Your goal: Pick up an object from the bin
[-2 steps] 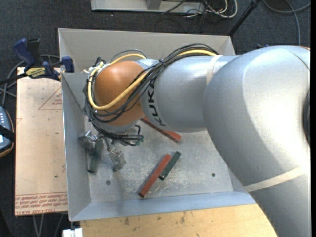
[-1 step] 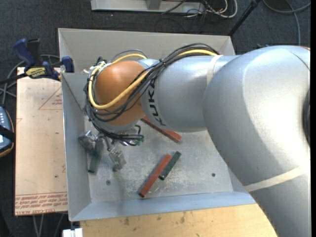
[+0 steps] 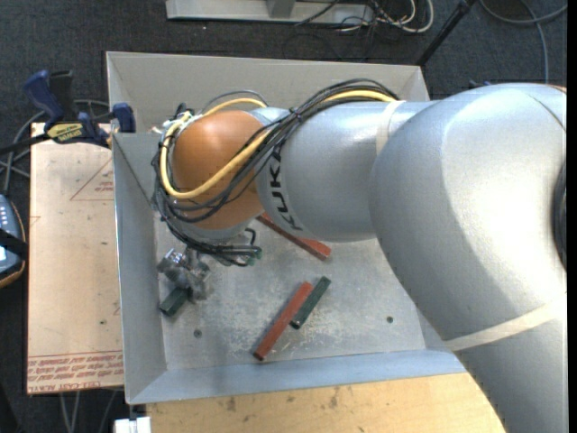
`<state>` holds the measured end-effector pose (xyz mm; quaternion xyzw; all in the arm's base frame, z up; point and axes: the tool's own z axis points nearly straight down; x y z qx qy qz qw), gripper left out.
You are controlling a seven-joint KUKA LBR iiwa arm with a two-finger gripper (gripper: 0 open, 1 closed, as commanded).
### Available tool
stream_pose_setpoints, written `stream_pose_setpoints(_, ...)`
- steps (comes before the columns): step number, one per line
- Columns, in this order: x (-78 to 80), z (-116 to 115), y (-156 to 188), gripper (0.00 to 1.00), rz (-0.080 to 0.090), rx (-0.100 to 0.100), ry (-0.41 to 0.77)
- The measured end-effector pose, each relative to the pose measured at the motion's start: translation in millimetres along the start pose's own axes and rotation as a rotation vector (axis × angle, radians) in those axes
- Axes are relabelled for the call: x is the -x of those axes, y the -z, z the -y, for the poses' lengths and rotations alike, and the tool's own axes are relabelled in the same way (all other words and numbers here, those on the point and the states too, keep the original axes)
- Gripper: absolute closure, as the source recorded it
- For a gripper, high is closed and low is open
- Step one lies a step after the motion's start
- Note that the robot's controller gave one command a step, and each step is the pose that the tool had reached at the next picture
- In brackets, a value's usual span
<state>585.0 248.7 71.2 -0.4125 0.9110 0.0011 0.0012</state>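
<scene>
My gripper (image 3: 186, 274) hangs below the orange wrist cover at the bin's left side, low over the floor. A small dark green block (image 3: 173, 302) lies right at its lower end, touching or just under it; whether it is gripped is hidden. Toward the bin's front middle a red stick (image 3: 279, 321) lies on a slant, with a dark green stick (image 3: 310, 300) alongside its upper end. Another red stick (image 3: 302, 241) pokes out from under the arm near the bin's centre.
The arm covers the bin's right half and much of its back. Bare grey floor shows along the front wall and in the front right corner. The left wall stands close to the gripper.
</scene>
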Motion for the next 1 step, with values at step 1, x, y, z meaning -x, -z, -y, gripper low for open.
stream_pose_setpoints(1,2.4,0.3,85.2,1.00,0.007,-0.005,-0.003)
